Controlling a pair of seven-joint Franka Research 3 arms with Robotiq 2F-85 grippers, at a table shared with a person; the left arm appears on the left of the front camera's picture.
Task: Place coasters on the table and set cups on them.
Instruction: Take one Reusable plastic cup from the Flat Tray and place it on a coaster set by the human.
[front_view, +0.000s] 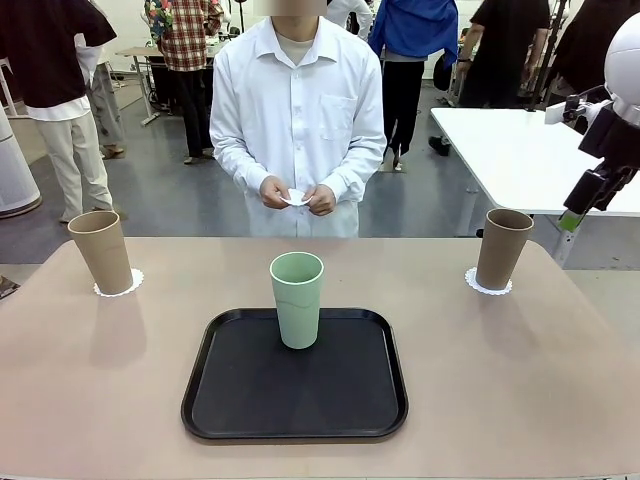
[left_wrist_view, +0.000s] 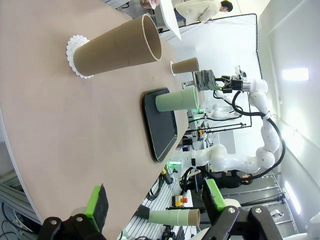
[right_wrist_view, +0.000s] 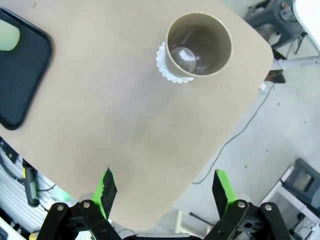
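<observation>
Status, taking the black tray (front_view: 230, 400) as dial centre in the front view.

Two of three settings are done. The left tan cup (front_view: 100, 250), at 10 o'clock, stands upright on the left coaster (front_view: 120, 288). The right tan cup (front_view: 503, 247), at 2 o'clock, stands on the right coaster (front_view: 488, 287), with the lacy edge showing round its base. The mint cup (front_view: 297, 298) is upright on the tray near its 12 o'clock edge, with no coaster under it.

At 12 o'clock the person's hands (front_view: 297, 196) hold a small white piece. It is probably the third coaster, but too small to confirm. Left to do, in my judgement: that piece goes onto the table (front_view: 520, 380), then the mint cup onto it.

My left gripper (left_wrist_view: 155, 192) is released, jaws spread, nothing between them. My right gripper (right_wrist_view: 164, 180) is likewise spread and empty, hanging to the right of the right tan cup, well apart from it.

Surface: beige matte top, flat. Room: grey floor, people standing behind, and a white-topped table (front_view: 520, 150) at 2 o'clock beyond the far edge.
</observation>
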